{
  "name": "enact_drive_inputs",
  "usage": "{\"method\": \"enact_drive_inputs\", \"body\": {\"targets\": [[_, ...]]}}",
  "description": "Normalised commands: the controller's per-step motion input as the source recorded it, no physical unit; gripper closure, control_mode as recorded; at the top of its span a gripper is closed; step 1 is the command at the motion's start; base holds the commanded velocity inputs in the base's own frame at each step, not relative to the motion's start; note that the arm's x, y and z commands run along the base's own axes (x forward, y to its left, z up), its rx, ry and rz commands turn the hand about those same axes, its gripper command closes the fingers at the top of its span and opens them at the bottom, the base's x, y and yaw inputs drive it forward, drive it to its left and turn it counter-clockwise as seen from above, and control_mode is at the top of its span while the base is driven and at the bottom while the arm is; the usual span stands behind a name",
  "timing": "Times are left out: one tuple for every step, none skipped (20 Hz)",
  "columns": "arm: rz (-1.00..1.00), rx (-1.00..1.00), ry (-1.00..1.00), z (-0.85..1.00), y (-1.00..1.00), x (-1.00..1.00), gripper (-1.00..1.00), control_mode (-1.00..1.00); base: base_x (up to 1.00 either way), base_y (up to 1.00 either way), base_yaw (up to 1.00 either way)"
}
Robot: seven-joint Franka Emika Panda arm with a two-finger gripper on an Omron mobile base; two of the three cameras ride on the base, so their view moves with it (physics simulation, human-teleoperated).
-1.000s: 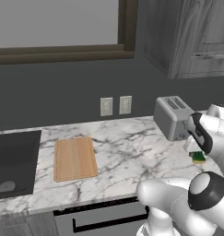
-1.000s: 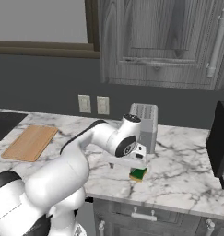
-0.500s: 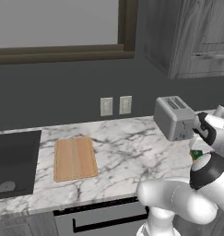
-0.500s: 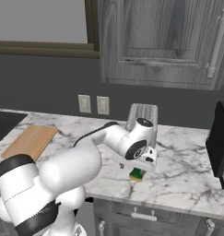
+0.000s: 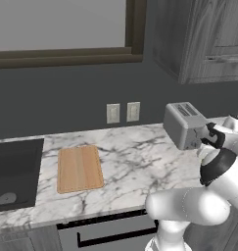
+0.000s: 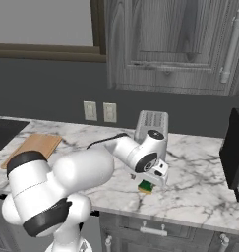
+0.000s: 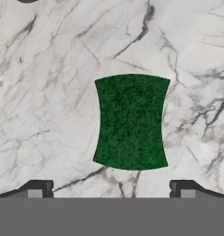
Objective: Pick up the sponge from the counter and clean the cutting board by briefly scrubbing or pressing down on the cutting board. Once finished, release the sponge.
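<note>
Gripper spread wide and empty, poised a little above and short of sponge, tips not yet flanking it. Sponge lying green side up on counter near front edge, in front of toaster and well apart from board, which sits toward sink end. Nothing of the job done yet, by the look of it: lowering and closing on sponge, carrying it across to board, pressing or scrubbing, then letting go all remain.
</note>
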Motion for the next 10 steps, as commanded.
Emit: {"method": "enact_drive_inputs", "body": {"targets": [[-0.02,0.00,-0.03,-0.14,-0.13,0.00,-1.00,-1.00,0.00,0.00,0.00],[0.00,0.00,-0.05,-0.11,-0.17,0.00,-1.00,-1.00,0.00,0.00,0.00],[0.00,0.00,-0.07,-0.04,-0.17,0.00,-1.00,-1.00,0.00,0.00,0.00],[0.00,-0.01,-0.06,-0.03,-0.18,0.00,-1.00,-1.00,0.00,0.00,0.00],[0.00,0.00,-0.03,-0.04,-0.16,0.00,-1.00,-1.00,0.00,0.00,0.00],[0.00,0.00,-0.02,-0.06,-0.06,0.00,-1.00,-1.00,0.00,0.00,0.00],[0.00,0.00,-0.03,-0.06,0.00,0.08,-1.00,-1.00,0.00,0.00,0.00],[0.00,0.00,-0.03,-0.04,0.00,0.17,-1.00,-1.00,0.00,0.00,0.00],[0.01,0.00,-0.05,-0.05,0.00,0.22,-1.00,-1.00,0.00,0.00,0.00],[0.03,0.00,-0.05,-0.06,0.00,0.24,-1.00,-1.00,0.00,0.00,0.00]]}}
